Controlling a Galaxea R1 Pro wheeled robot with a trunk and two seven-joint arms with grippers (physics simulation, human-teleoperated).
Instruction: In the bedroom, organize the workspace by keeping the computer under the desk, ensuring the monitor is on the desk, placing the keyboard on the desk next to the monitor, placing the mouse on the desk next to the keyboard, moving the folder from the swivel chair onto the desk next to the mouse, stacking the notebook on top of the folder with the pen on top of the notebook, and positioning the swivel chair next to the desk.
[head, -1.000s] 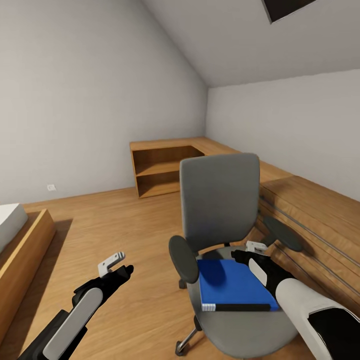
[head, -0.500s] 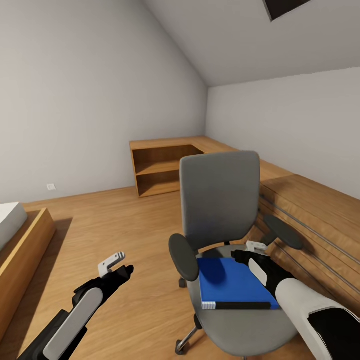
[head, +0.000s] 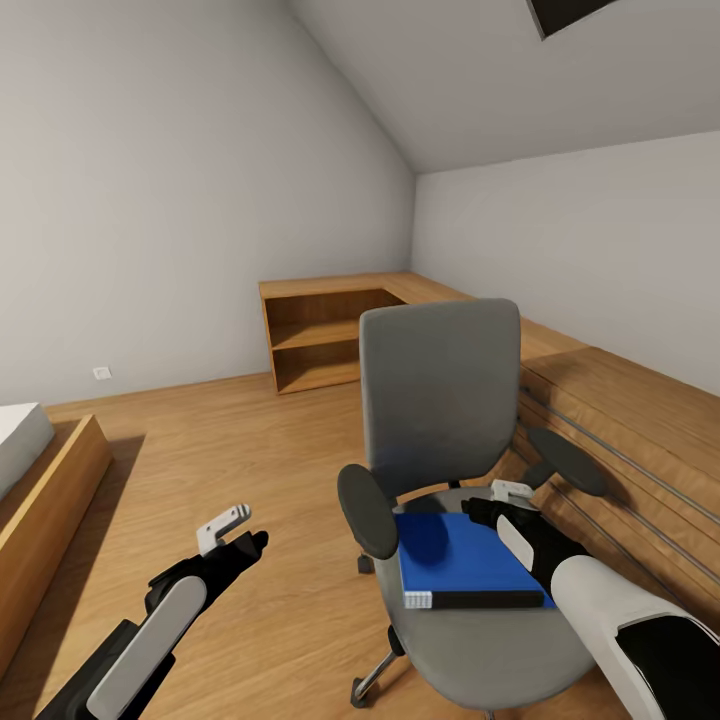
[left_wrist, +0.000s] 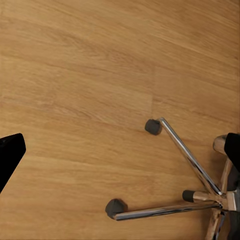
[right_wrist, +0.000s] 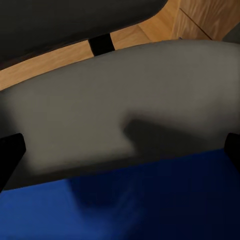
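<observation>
— So where's the folder (head: 462, 566)?

— Flat on the seat of the chair (head: 440, 395), black spine strip toward the camera, the white label at the spine's left end. It covers most of the middle of the seat, between the two dark armrests, with grey cushion showing around it. In the right wrist view the blue cover (right_wrist: 150, 200) lies close below the camera, the grey seat beyond it and the chair back's dark underside above that.

— And the right end effector (head: 505, 505)?

— At the folder's far right corner, low over the seat, just beside the right armrest. Its two dark fingertips sit at opposite edges of the wrist view, so the jaws are spread wide; they hold nothing. Whether a finger touches the folder I cannot tell.

— The left end effector (head: 233, 528)?

— Left of the chair, well apart from it, over the floor (head: 220, 450). Its wrist view looks down at the planks and the chair's chrome base (left_wrist: 200, 190) with black casters. Two dark fingertips show at that view's opposite edges; the jaws are open.

— What surrounds the chair?

— Behind it, a wooden shelf unit (head: 320, 340) against the wall, joined to a long wooden bench (head: 600, 400) running down the chair's right side. Far left of the chair, a wooden bed frame (head: 50, 500) with a white mattress.
</observation>
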